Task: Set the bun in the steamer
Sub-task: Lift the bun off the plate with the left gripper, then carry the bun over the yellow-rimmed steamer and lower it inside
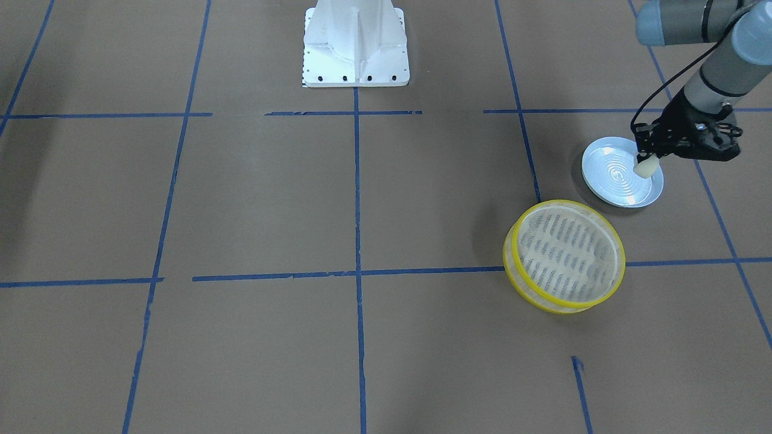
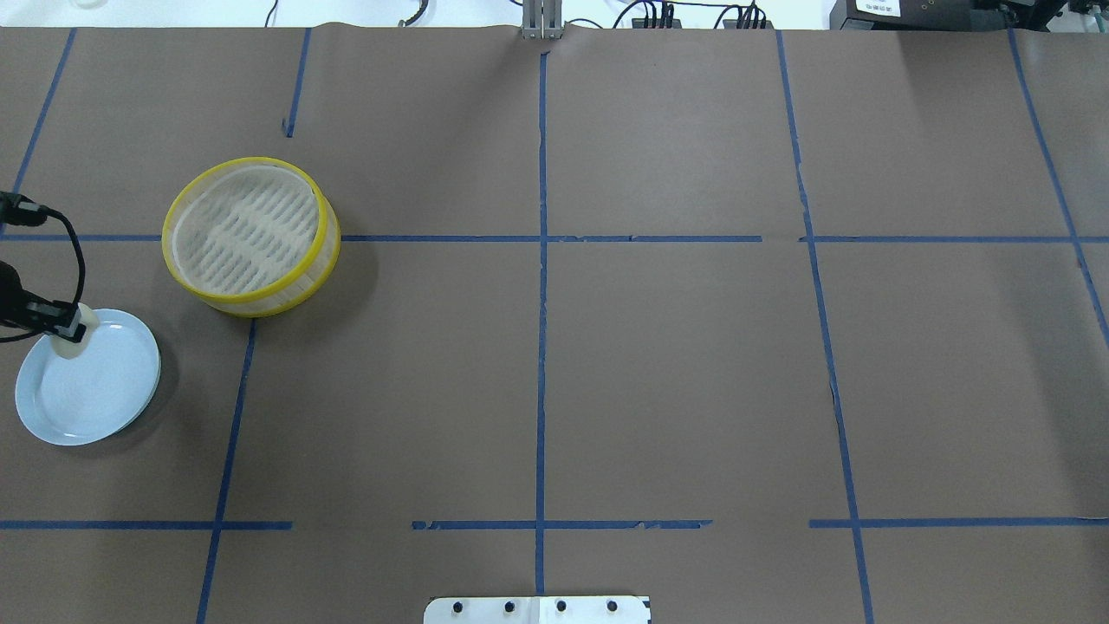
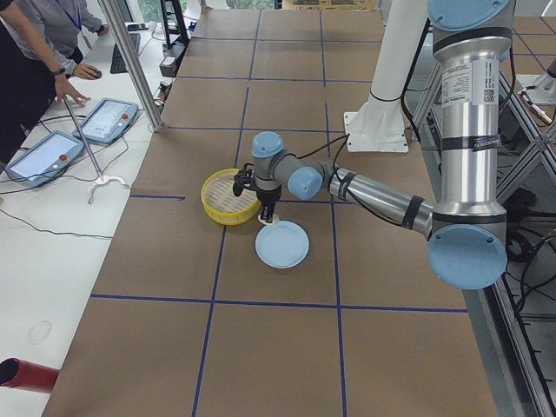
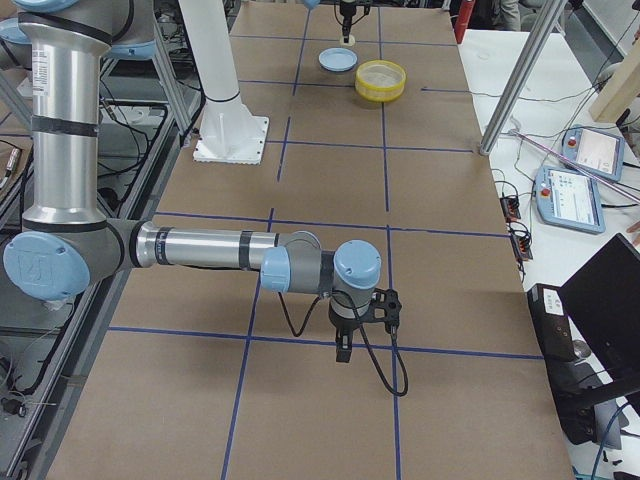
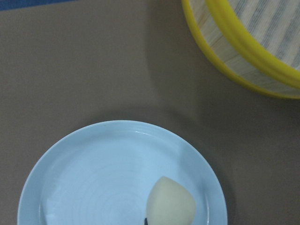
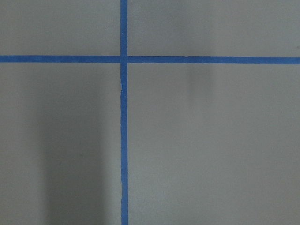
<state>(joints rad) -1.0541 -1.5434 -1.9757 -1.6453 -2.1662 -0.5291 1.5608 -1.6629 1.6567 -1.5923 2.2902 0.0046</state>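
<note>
Left gripper (image 1: 646, 161) has its fingers pinched on the bun (image 1: 645, 169), right at the rim of the light blue plate (image 1: 612, 178). The steamer (image 1: 567, 253) stands just beside the plate, not touching, a strip of brown table (image 1: 241, 199) between their edges. Well apart from the plate, the right gripper (image 4: 343, 350) hangs over crossing blue tape (image 6: 123, 59); its opening cannot be told.

You are working in a robotics lab: brown paper (image 2: 693, 373) gridded with blue tape (image 2: 541, 347) is covering the table, teach pendants (image 3: 106, 120) are lying at the left view's upper left, and a white arm pedestal (image 1: 356, 45) is standing at the front view's top centre.
</note>
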